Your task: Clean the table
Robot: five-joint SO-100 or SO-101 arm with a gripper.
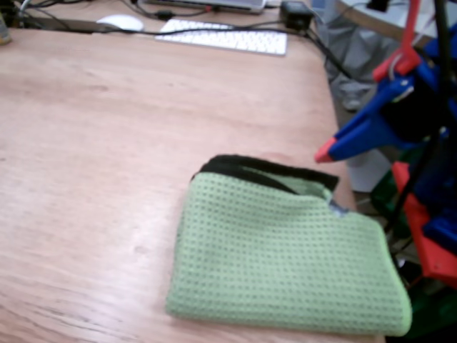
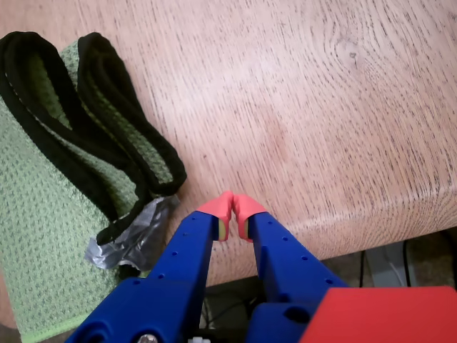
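The reddish-brown wooden table (image 1: 107,143) fills most of the fixed view and also shows in the wrist view (image 2: 300,93). A folded green waffle cloth (image 1: 278,250) with black edging lies on it near the right edge; in the wrist view the cloth (image 2: 50,193) is at the left, with a grey tape patch (image 2: 132,239). My blue gripper with red tips (image 2: 233,211) is shut and empty, hovering above the table edge just right of the cloth. In the fixed view the gripper (image 1: 326,151) is at the right, above the cloth's far corner.
A white keyboard (image 1: 221,36), a white mouse (image 1: 120,22) and black cables (image 1: 314,39) lie at the table's far edge. The arm's red and blue base (image 1: 432,236) stands off the right edge. A pale grey round-edged table (image 1: 378,18) is at the back right.
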